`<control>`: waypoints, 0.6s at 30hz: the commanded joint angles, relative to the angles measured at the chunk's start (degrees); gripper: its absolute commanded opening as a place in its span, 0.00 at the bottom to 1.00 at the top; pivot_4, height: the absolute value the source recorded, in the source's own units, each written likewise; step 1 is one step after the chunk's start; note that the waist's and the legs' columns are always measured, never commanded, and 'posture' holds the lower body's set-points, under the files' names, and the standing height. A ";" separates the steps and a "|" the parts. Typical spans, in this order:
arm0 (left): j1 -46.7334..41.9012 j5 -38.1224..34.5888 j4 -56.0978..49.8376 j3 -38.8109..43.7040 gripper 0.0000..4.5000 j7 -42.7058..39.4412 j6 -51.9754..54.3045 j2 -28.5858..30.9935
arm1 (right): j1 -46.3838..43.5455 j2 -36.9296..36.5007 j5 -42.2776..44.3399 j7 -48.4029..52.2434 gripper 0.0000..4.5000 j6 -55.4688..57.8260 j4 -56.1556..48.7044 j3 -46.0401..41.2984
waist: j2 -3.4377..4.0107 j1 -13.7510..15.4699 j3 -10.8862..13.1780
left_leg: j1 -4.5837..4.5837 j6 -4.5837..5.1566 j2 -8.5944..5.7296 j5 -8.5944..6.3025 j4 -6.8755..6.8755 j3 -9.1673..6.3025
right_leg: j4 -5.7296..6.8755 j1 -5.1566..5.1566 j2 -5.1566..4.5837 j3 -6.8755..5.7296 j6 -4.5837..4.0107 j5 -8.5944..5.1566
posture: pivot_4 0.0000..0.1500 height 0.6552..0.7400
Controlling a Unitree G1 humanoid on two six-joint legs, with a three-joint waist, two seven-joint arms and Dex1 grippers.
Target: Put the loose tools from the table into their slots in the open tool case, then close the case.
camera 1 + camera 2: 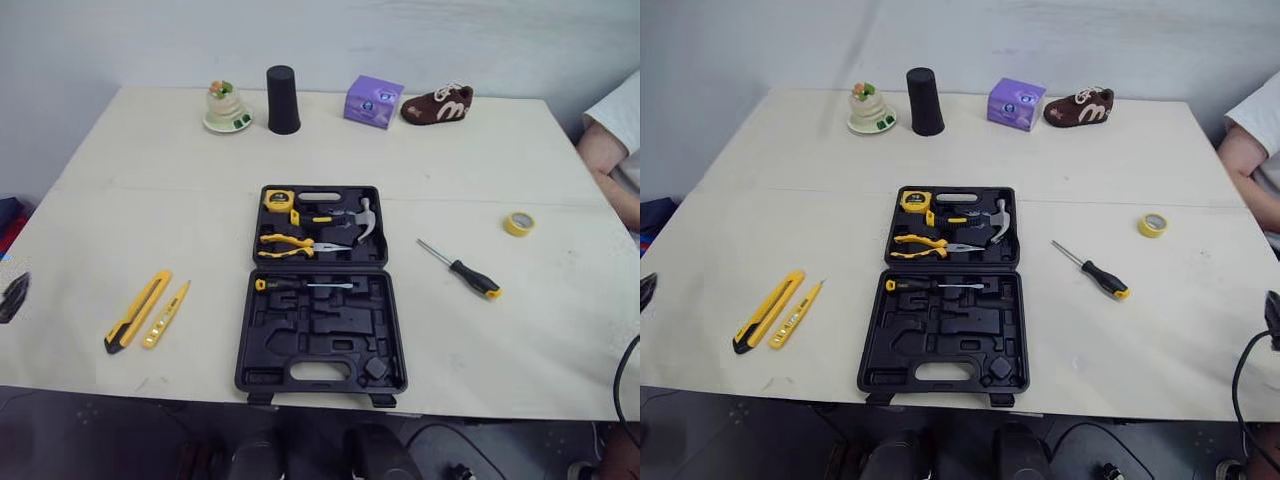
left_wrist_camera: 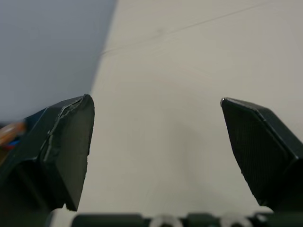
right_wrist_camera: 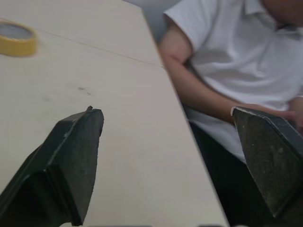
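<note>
The black tool case (image 1: 385,330) lies open at the table's middle. Its far half holds a tape measure, pliers and a hammer (image 1: 364,218); one screwdriver sits in the near half. Loose on the left are a yellow utility knife (image 1: 137,311) and a slim yellow tool (image 1: 166,314). To the right of the case lie a black-and-yellow screwdriver (image 1: 462,270) and a yellow tape roll (image 1: 518,223). My left gripper (image 2: 155,99) is open over bare table at the far left edge (image 1: 12,297). My right gripper (image 3: 162,109) is open at the table's right edge, with the tape roll (image 3: 16,38) farther off.
Along the far edge stand a small cake figure (image 1: 227,107), a black cup (image 1: 283,100), a purple box (image 1: 373,101) and a brown shoe (image 1: 438,105). A person in a white shirt (image 3: 227,61) sits at the right side. A black cable (image 1: 625,385) hangs near the right front corner.
</note>
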 commanded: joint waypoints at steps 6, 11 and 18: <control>-0.08 -16.56 -25.24 -8.58 0.99 -15.03 17.15 3.79 | 2.68 -9.16 8.31 10.92 1.00 35.94 -33.57 12.97 | 0.05 0.37 0.03 | -0.08 -0.03 0.01 -0.03 -0.04 0.06 | -0.08 -0.13 0.06 0.11 0.00 -0.01 | 1.00 1.00; -2.80 -17.94 -31.65 -12.52 0.99 -17.88 19.37 5.34 | -2.16 -13.19 6.86 13.04 1.00 46.89 -37.69 20.15 | 0.01 0.53 0.06 | -0.15 0.05 -0.01 -0.08 0.15 0.08 | -0.13 -0.09 0.03 0.21 0.06 0.03 | 1.00 1.00; -6.75 -23.85 -44.49 -20.27 0.99 -12.82 26.11 2.05 | -14.04 -10.31 -1.70 14.67 1.00 46.67 -28.38 30.82 | 0.01 0.60 0.08 | -0.28 0.01 -0.03 -0.06 0.23 0.12 | -0.25 -0.14 0.05 0.26 0.07 0.03 | 1.00 1.00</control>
